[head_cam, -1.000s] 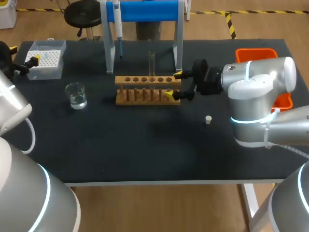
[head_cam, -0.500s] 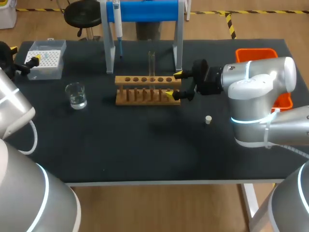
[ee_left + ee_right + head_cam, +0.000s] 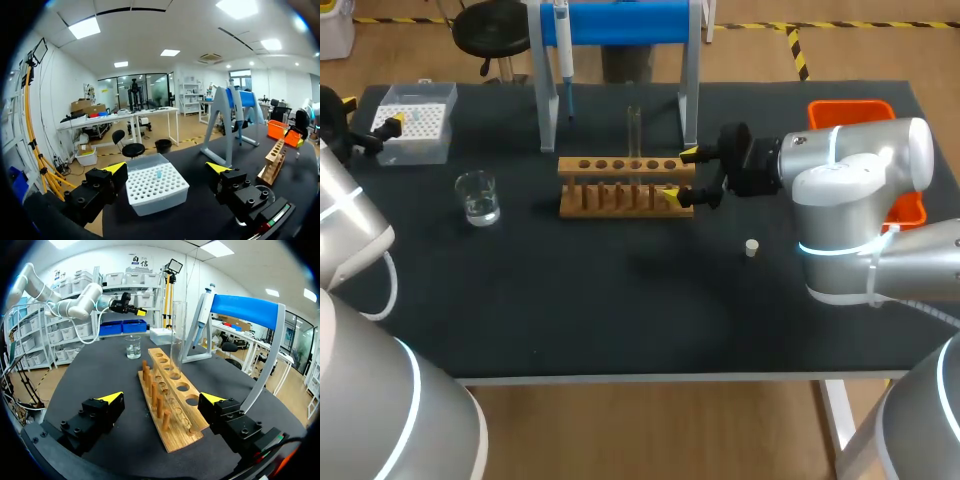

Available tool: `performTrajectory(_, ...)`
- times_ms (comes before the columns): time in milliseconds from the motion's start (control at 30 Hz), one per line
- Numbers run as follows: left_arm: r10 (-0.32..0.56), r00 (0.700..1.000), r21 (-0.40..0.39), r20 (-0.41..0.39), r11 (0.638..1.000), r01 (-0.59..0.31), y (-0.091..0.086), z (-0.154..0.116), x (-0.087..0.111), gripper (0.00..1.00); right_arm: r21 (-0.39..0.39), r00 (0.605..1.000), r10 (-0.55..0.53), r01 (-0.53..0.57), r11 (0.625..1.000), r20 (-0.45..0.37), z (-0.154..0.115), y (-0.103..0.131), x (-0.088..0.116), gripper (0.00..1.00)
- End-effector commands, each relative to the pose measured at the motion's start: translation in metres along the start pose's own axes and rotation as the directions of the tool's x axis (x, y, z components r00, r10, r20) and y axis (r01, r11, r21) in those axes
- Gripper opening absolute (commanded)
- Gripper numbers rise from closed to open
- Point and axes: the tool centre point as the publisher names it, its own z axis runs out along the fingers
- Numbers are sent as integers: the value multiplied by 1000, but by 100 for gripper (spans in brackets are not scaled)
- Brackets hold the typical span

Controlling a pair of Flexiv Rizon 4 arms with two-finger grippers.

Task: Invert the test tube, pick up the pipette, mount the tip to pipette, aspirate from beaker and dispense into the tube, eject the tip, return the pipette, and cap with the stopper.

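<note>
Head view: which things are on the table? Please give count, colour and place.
table: one, black, under all.
tube rack: one, wooden, table's middle.
test tube: one, clear, upright in rack.
beaker: one, clear, left of rack.
tip box: one, white, far left.
stand: one, blue and grey, behind rack.
pipette: one, white and blue, hanging on stand.
stopper: one, pale, right of rack, nearer.
bin: one, orange, far right.
left gripper: one, yellow-tipped, open, beside tip box.
right gripper: one, yellow-tipped, open, astride rack's right end.
</note>
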Motion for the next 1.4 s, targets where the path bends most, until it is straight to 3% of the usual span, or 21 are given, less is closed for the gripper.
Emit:
performTrajectory(33,-13,1000,3,21,1000,13,4,10,-2,100,-1,1000,0,0,1000,1,-1,0,1,100)
performTrajectory(167,-14,999,23,37,1000,13,5,13,-6,100,-1,1000,0,0,1000,1,-1,0,1,100)
performTrajectory(600,9,999,-48,49,999,-7,13,42,-8,100,-1,1000,0,0,1000,1,-1,0,1,100)
performTrajectory(1033,-100,992,-55,72,993,104,20,58,-10,100,-1,1000,0,0,1000,1,-1,0,1,100)
performTrajectory(1400,-127,986,-71,104,988,135,31,72,-7,100,-1,1000,0,0,1000,1,-1,0,1,100)
